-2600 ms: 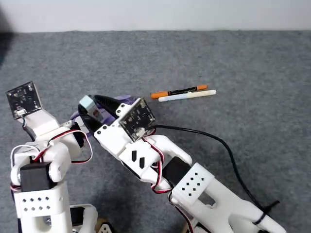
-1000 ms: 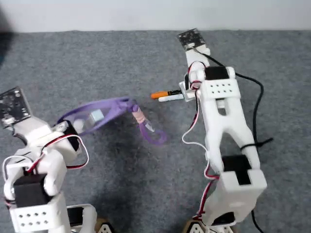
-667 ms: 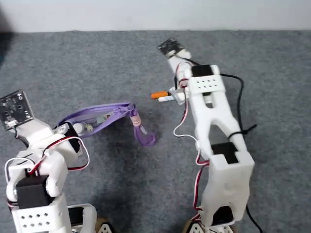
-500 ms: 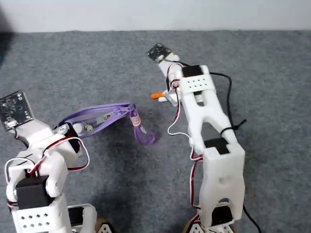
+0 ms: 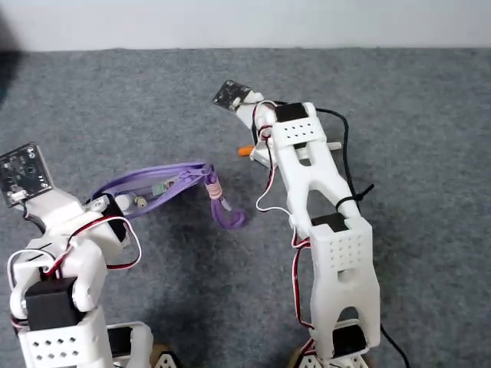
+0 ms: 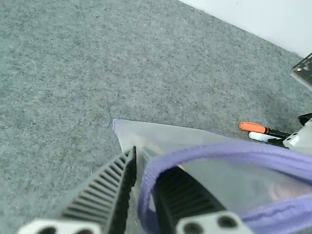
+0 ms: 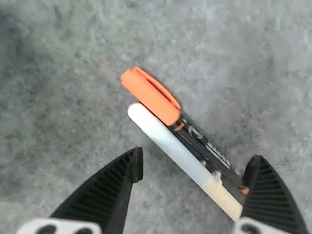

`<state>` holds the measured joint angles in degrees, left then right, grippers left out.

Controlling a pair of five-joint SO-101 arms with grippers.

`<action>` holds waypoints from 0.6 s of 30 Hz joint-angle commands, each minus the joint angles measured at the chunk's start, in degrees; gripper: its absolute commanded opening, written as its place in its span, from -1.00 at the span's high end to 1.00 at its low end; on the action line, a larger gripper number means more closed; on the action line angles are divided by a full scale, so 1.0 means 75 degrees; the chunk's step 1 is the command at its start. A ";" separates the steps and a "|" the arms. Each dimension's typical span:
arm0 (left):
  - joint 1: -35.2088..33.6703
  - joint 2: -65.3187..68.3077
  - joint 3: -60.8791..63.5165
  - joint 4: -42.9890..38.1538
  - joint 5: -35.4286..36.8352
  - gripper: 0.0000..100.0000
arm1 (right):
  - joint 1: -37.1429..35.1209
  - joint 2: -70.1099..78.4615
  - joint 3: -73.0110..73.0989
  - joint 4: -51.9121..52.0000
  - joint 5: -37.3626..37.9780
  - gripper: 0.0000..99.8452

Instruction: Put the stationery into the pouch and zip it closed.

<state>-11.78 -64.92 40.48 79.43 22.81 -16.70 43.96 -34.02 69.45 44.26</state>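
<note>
Pouch (image 5: 153,182) holding small items (image 5: 159,188), pens (image 7: 168,144) outside

A grey, carpet-like table (image 5: 430,100) meets a white wall (image 5: 245,23).

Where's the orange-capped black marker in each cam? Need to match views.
High view: orange-capped black marker, cap poking out beside the right arm.
Left wrist view: marker far off, beyond the purple-trimmed clear pouch.
Right wrist view: marker just ahead of the open right tool.
Shared landmark: white pen lying against it.
</note>
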 commanded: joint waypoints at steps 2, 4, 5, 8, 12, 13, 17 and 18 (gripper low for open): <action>-0.0023 -0.0164 -0.0029 -0.0246 0.0082 0.98 | -0.0111 0.0252 -0.0410 0.0018 0.0692 0.36; -0.0023 -0.0164 -0.0029 -0.0234 0.0082 0.98 | -0.0111 0.0486 -0.0410 -0.0170 0.0844 0.36; -0.0023 -0.0164 -0.0029 -0.0234 0.0082 0.98 | -0.0111 0.0615 -0.0410 -0.0334 0.0903 0.36; -0.0023 -0.0176 -0.0029 -0.0199 0.0082 0.98 | -0.0111 0.0944 -0.0410 -0.0803 0.1090 0.36; -0.0023 -0.0176 -0.0029 -0.0199 0.0082 0.98 | -0.0135 0.1084 -0.0410 -0.0850 0.1196 0.46; -0.0023 -0.0176 -0.0029 -0.0199 0.0082 0.98 | -0.0135 0.1073 -0.0410 -0.0803 0.1196 0.55; -0.0023 -0.0164 -0.0029 -0.0223 0.0082 0.98 | -0.0158 0.0932 -0.0410 -0.0346 0.1196 0.99; -0.0023 -0.0164 -0.0029 -0.0223 0.0082 0.98 | -0.0158 0.0897 -0.0410 -0.0193 0.1196 0.98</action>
<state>-11.78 -64.92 40.48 79.16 22.81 -17.41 51.34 -35.69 66.46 52.70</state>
